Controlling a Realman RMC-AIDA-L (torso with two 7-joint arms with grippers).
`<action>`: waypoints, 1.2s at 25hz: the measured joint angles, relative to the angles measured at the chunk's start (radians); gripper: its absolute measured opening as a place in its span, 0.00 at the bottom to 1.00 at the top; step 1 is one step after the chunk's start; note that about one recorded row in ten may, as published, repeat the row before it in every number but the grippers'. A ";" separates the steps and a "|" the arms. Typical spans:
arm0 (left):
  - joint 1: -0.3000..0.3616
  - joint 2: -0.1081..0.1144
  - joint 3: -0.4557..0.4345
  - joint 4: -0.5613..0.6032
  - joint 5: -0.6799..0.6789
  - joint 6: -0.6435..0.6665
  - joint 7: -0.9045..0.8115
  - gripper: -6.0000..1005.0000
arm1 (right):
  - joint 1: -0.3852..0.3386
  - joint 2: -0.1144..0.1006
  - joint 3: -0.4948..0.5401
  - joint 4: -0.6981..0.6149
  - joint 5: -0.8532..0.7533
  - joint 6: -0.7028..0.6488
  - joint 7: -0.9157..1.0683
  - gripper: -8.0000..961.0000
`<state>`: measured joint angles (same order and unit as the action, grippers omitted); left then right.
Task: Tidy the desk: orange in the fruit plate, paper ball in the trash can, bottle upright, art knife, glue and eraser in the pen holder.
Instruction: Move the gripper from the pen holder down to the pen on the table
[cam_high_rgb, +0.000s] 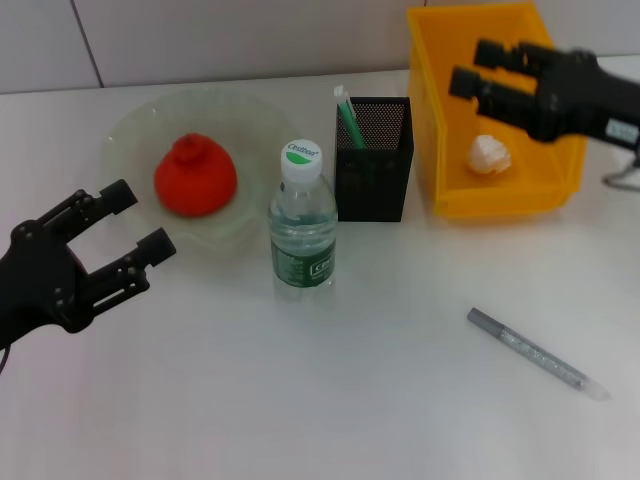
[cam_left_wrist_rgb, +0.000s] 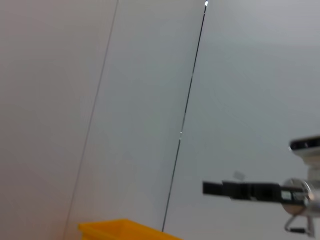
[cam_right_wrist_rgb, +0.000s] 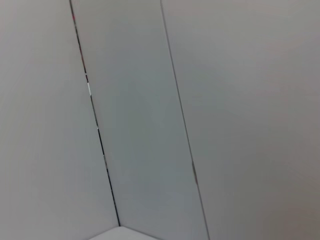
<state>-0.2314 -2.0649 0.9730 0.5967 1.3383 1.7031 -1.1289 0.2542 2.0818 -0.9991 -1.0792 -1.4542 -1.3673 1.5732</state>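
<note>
The orange (cam_high_rgb: 195, 176) lies in the fruit plate (cam_high_rgb: 125, 135) at the back left. The bottle (cam_high_rgb: 302, 225) stands upright at mid-table. Behind it is the pen holder (cam_high_rgb: 374, 165), with a green-and-white stick (cam_high_rgb: 347, 113) poking out. The paper ball (cam_high_rgb: 490, 155) rests inside the trash can (cam_high_rgb: 445, 120). A slim grey stick with a pale tip (cam_high_rgb: 535, 352) lies on the table at the front right; I cannot tell whether it is the art knife or the glue. The eraser is out of view. My right gripper (cam_high_rgb: 472, 68) hovers open and empty over the trash can. My left gripper (cam_high_rgb: 143, 218) is open and empty in front of the plate.
The white table (cam_high_rgb: 300, 400) meets a panelled wall close behind the plate and trash can. In the left wrist view a corner of the trash can (cam_left_wrist_rgb: 120, 230) and the right arm's gripper (cam_left_wrist_rgb: 240, 190) show against that wall. The right wrist view shows only wall.
</note>
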 joint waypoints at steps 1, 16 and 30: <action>0.000 0.000 -0.002 0.000 0.000 0.000 0.000 0.78 | -0.001 0.000 0.011 0.028 0.001 -0.014 -0.017 0.58; 0.005 0.003 -0.037 -0.002 0.007 -0.007 0.000 0.78 | -0.054 -0.004 0.111 0.155 -0.047 -0.135 -0.151 0.77; 0.001 0.003 -0.050 -0.011 0.002 -0.020 0.000 0.78 | -0.092 -0.001 0.112 -0.075 -0.290 -0.191 0.092 0.80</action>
<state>-0.2300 -2.0619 0.9231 0.5859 1.3399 1.6832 -1.1289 0.1626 2.0812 -0.8871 -1.1539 -1.7442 -1.5585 1.6651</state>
